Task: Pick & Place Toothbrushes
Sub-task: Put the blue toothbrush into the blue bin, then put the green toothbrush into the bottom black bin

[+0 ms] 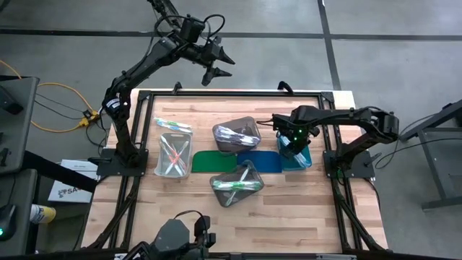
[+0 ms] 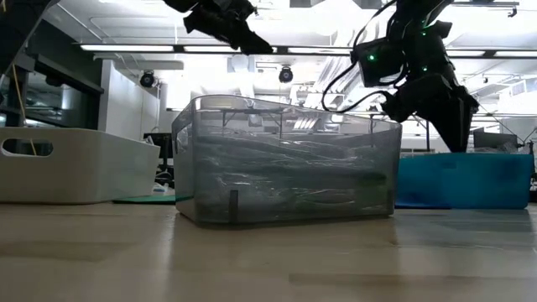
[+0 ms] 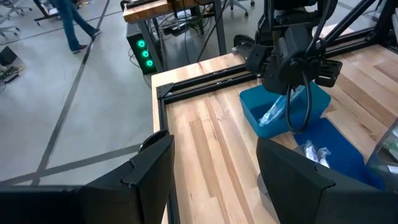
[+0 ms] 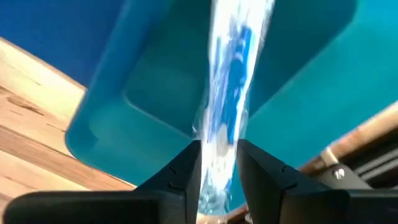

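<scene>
Right wrist view shows the right gripper (image 4: 219, 163) pinching a clear, blue-accented toothbrush (image 4: 229, 93) directly above the teal bin (image 4: 155, 81) — presumably to drop it there — while the left gripper (image 1: 216, 63), fingers spread, waits well beyond that bin.

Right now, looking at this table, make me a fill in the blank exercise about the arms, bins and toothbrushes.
1. The right gripper is shut on a clear-wrapped toothbrush with a ____ accent.
2. It holds that toothbrush over the ____ bin.
3. The left gripper is raised beyond the table's far edge with its fingers ____.
4. Between the two grey bins lie a green mat and a ____ mat.

Missing words: blue; teal; open; blue
</scene>
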Tool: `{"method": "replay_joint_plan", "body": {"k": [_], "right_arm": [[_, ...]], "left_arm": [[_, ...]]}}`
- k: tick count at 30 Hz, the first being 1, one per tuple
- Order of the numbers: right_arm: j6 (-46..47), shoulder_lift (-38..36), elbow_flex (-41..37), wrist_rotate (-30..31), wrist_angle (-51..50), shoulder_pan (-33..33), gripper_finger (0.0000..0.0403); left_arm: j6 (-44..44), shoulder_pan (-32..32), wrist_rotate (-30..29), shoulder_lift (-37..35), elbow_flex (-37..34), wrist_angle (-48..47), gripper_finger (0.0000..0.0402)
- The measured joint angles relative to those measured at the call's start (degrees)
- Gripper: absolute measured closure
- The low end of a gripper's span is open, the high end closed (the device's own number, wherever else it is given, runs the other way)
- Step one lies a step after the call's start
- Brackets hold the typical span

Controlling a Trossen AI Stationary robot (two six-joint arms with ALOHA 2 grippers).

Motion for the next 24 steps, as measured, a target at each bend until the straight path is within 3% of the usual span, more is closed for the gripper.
{"method": "replay_joint_plan", "body": {"k": [14,24], "right_arm": [[5.8,-1.1,0.0,-1.1,-0.9,0.0,0.0306],[11.1,-15.8,0.0,3.9,0.3,0.0,0.0306]], "left_arm": [[-0.9,0.0,0.0,0.0,5.2,-3.6,0.0181],[2.7,0.0,-1.3,-0.9,6.1,-11.4,0.0181]]}}
